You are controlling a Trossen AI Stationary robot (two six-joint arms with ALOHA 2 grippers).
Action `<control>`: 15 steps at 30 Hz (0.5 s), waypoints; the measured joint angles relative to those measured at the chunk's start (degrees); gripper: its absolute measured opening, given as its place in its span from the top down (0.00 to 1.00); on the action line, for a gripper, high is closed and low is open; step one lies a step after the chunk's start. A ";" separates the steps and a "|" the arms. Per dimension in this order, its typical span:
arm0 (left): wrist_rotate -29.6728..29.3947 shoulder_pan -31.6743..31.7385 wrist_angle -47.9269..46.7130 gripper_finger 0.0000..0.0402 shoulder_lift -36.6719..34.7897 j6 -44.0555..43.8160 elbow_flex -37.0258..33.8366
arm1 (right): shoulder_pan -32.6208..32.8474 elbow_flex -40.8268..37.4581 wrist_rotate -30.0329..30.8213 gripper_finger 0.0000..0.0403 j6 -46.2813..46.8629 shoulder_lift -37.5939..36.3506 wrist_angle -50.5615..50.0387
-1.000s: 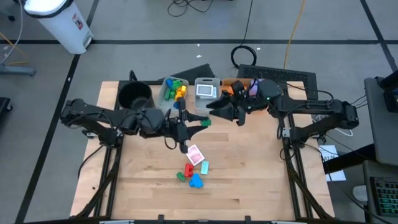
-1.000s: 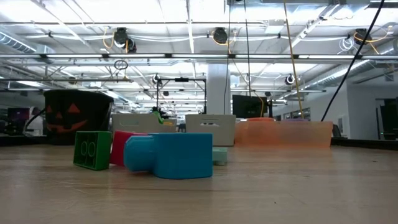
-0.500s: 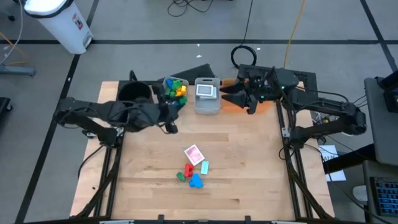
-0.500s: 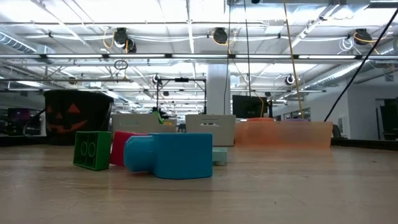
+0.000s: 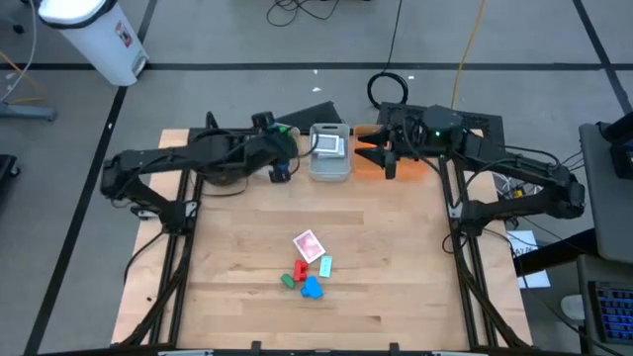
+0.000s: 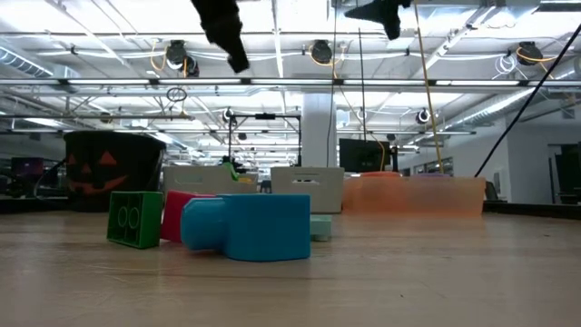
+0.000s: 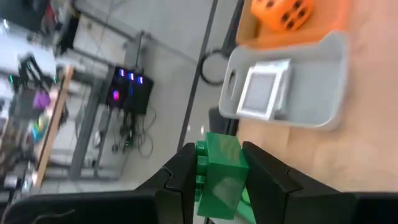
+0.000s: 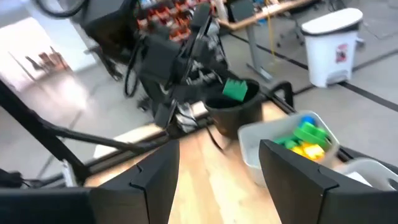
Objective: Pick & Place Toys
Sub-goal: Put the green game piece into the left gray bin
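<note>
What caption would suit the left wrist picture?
Left gripper holds a green block near a grey bin and an orange die.

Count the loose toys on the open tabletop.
5: a playing card, a light blue piece, a red block, a green block and a blue block, clustered together; more may hide underneath.

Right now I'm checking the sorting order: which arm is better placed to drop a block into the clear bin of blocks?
The left. Its gripper is shut on a green block beside that bin. The right gripper hangs open and empty over the orange tray.
</note>
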 joint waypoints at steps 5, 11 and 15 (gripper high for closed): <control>-1.50 4.91 -0.55 0.74 4.00 -2.60 -0.01 | -1.81 0.00 0.06 0.48 -3.45 0.02 -2.75; -3.76 7.61 -2.16 0.74 11.19 -1.12 0.00 | -4.10 0.00 0.07 0.48 -4.97 0.00 -2.31; -2.64 9.02 -1.65 0.74 15.49 0.15 -0.02 | -5.71 0.00 0.13 0.48 -4.96 0.00 -2.29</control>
